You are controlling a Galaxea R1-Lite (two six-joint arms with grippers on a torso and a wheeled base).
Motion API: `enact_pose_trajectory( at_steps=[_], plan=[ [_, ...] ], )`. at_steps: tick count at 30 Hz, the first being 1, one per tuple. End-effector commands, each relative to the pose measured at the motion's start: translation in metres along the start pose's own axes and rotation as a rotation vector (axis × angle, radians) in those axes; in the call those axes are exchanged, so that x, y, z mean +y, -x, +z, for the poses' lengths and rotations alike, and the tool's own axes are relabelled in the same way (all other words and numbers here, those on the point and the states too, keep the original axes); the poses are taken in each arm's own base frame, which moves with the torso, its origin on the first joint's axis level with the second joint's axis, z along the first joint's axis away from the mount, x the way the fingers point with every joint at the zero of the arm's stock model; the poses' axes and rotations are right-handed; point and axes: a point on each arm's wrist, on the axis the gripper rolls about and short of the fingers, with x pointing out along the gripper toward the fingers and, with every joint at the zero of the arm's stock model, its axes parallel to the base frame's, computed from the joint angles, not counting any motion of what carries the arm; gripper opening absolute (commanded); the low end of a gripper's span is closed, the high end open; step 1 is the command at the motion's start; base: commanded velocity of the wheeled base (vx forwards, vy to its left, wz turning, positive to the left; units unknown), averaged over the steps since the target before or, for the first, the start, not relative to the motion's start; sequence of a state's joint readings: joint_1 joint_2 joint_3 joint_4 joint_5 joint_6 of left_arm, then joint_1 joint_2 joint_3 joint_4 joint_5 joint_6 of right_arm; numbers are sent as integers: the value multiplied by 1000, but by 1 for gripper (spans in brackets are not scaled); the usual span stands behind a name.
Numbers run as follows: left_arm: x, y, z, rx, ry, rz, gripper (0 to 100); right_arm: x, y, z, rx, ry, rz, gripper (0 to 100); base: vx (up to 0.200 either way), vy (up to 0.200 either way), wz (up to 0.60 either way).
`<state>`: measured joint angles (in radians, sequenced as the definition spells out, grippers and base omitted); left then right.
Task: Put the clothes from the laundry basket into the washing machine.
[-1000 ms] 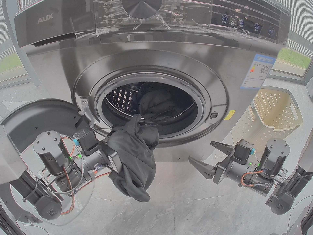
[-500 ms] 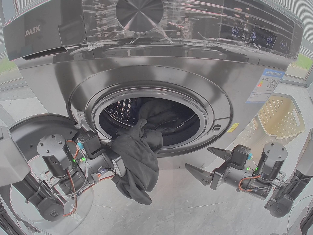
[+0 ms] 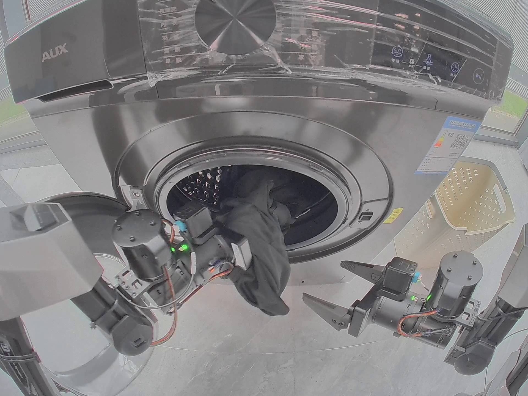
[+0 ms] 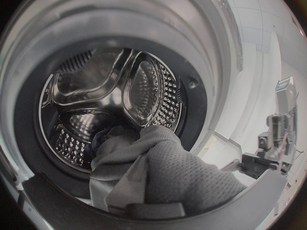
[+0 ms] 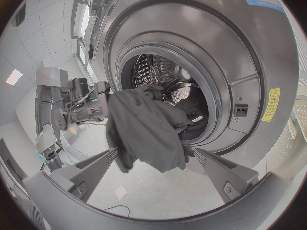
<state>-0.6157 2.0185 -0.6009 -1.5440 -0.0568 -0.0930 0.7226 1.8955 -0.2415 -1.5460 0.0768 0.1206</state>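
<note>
We log: left end effector clamped on black garment draped into washing machine mouth | right end effector wide open, empty, before the machine.

Grey marbled floor, washing machine, cream laundry basket beside it

the head camera looks forward and down, close on the washing machine, the door opening central. the left wrist camera sits right at that opening, facing into the drum. the right wrist camera hangs farther back on the right, facing the machine's front — all three share the opening and the dark garment there.
</note>
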Motion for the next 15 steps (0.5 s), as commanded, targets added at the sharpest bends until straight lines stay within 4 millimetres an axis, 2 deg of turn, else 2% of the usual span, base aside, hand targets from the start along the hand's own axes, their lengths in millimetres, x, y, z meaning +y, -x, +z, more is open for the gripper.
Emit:
enact_pose_trajectory(
  at_steps=[1, 4, 8, 13, 14, 15],
  plan=[
    [3, -42, -34, 6, 3, 27, 0, 5, 2, -3, 16, 1, 18, 100, 0, 0, 0],
    [9, -61, -36, -30, 1, 43, 0, 5, 2, -3, 16, 1, 18, 100, 0, 0, 0],
    [33, -92, -41, -80, -9, 123, 0, 5, 2, -4, 20, -1, 17, 100, 0, 0, 0],
    [45, -107, -47, -71, -12, 144, 0, 5, 2, -5, 23, -3, 17, 100, 0, 0, 0],
    [48, -118, -48, -81, -11, 148, 0, 5, 2, -5, 26, -3, 17, 100, 0, 0, 0],
    [49, -121, -48, -81, -11, 149, 0, 5, 2, -6, 26, -3, 18, 100, 0, 0, 0]
  ],
)
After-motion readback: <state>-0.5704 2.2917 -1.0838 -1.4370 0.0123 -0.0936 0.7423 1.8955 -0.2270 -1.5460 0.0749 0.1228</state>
